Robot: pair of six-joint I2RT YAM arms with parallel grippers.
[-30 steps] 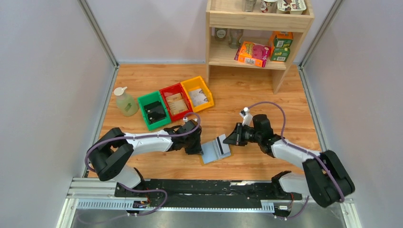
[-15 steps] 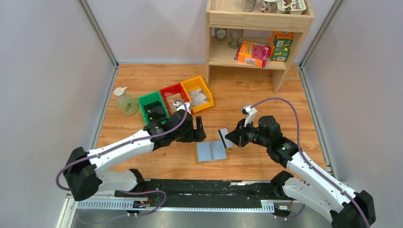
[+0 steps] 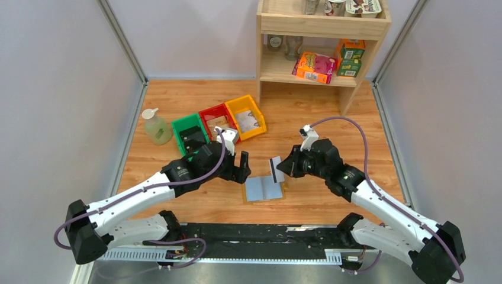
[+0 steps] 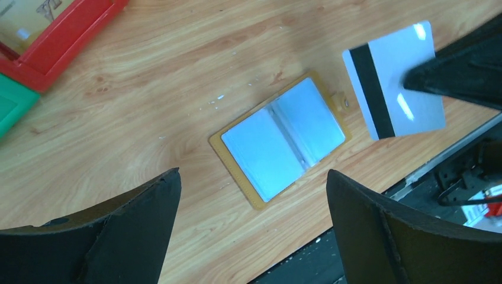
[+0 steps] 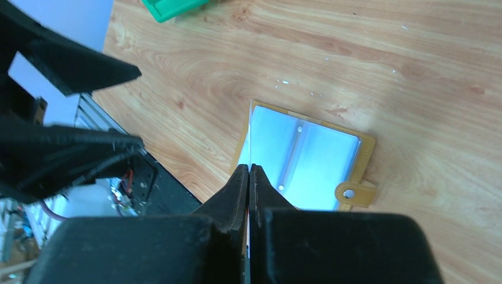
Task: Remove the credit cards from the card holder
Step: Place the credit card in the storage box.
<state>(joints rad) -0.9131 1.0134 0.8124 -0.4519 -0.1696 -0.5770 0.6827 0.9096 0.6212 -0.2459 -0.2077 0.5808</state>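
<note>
Well, 1 card holder [image 3: 264, 189] lies opened flat on the desk [image 3: 331, 118], pale pockets up, between the 2 tools. The right tool [image 3: 284, 168] pinches 1 credit card [image 4: 392, 89], whitish with 1 dark stripe, lifted clear near the holder's far right corner. The left tool [image 3: 240, 168] hangs spread wide, gripping nothing, by the holder's left side. 3 bins sit behind: green bin [image 3: 184, 119], red bin [image 3: 211, 109], yellow bin [image 3: 237, 99].

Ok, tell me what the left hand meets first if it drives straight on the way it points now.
Most likely the card holder, lying open on the table: the wrist view shows it centred ahead of the left hand. The credit card pinched by the right hand sits off that line.
</note>
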